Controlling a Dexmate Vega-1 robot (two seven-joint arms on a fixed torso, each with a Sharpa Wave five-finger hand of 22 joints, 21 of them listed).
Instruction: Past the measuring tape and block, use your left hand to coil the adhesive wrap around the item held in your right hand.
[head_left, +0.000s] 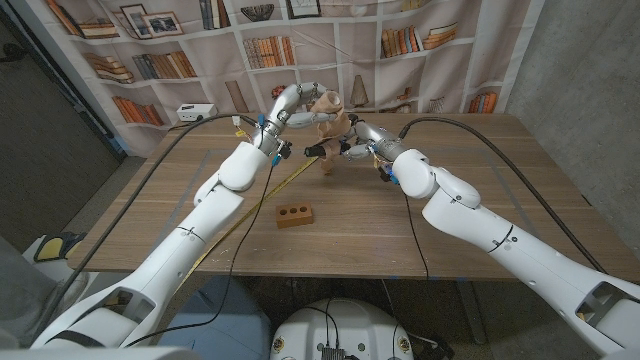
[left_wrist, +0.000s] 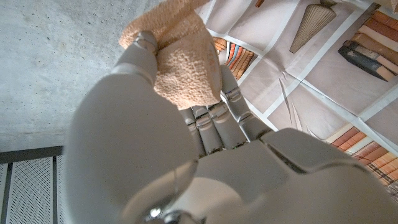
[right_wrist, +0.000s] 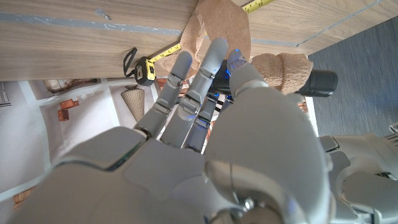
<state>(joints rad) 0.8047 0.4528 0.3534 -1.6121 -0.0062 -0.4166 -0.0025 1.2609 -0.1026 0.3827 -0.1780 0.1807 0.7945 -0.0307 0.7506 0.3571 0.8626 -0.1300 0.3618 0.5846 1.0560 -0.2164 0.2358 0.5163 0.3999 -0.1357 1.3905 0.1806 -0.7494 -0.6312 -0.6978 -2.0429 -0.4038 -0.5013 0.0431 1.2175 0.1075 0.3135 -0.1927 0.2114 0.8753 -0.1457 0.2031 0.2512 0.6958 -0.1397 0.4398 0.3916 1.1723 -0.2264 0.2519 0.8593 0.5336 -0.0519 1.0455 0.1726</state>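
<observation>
Overhead, the left hand (head_left: 298, 103) pinches the adhesive wrap (head_left: 328, 104); the right hand (head_left: 362, 140) seemingly grips a wrapped dark item (head_left: 316, 151).

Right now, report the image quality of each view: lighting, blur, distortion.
Head view: evenly lit, sharp, edges slightly bowed; the wooden table shows soft shadows. Left wrist view: the left hand looms large and slightly soft, the adhesive wrap textured and clear. Right wrist view: the right hand blocks much, with the measuring tape crisp.

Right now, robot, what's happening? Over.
Left hand grips tan wrap. Right hand holds black-tipped item, partly wrapped. Block, tape measure lie nearer, clear.
</observation>
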